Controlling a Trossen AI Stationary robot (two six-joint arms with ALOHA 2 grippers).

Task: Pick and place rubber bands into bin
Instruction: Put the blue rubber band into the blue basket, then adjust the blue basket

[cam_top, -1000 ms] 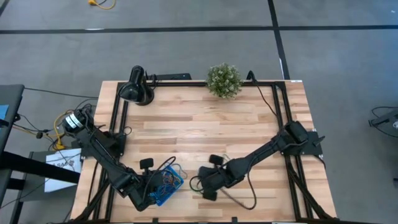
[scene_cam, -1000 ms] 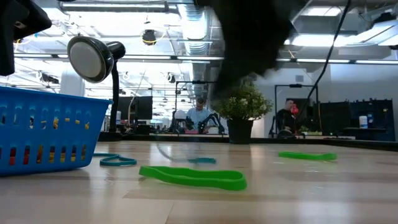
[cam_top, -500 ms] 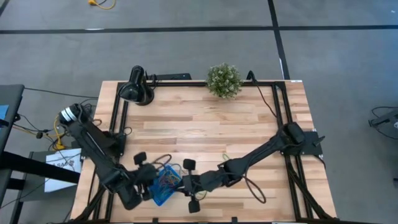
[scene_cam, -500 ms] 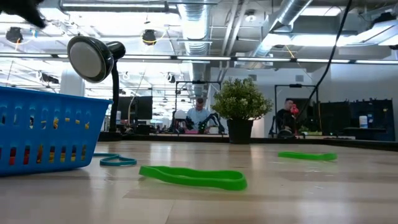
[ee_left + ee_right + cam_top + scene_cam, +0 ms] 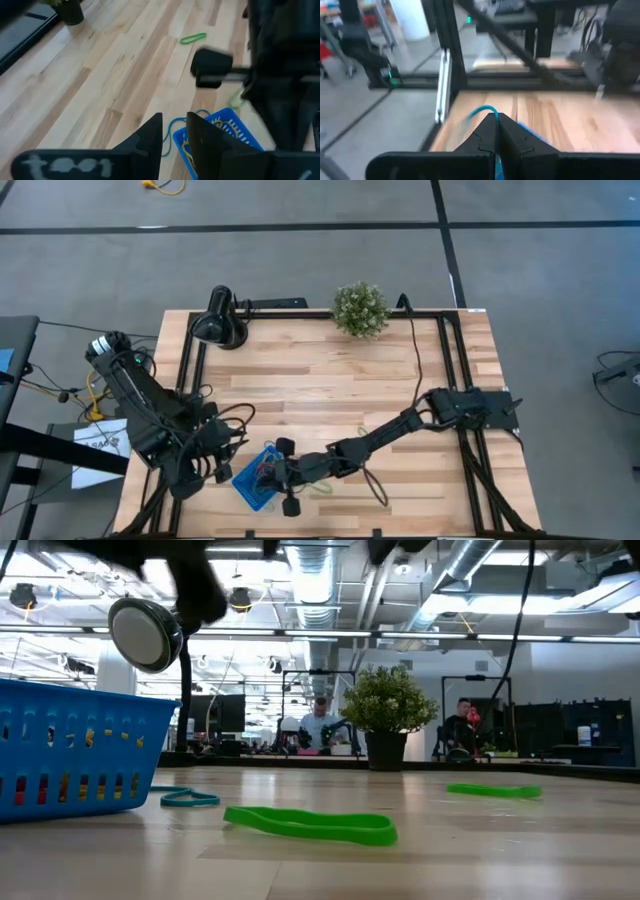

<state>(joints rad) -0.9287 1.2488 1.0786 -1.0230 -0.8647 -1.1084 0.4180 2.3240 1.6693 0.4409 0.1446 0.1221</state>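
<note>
The right gripper [image 5: 284,475] is hanging over the bin [image 5: 248,482] at the near left of the table [image 5: 330,380], with its fingers pressed together on a teal rubber band [image 5: 481,111]. To do this well, I judge it should open only when it is above the middle of the bin. The left gripper [image 5: 172,131], slightly spread, is waiting just left of the bin. A green band [image 5: 310,824] is lying on the table.

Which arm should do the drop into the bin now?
Right. Its pincer is over the bin, shut on a teal rubber band that loops above its fingertips in the right wrist view. The left pincer sits beside the bin, nearly closed and empty.
</note>
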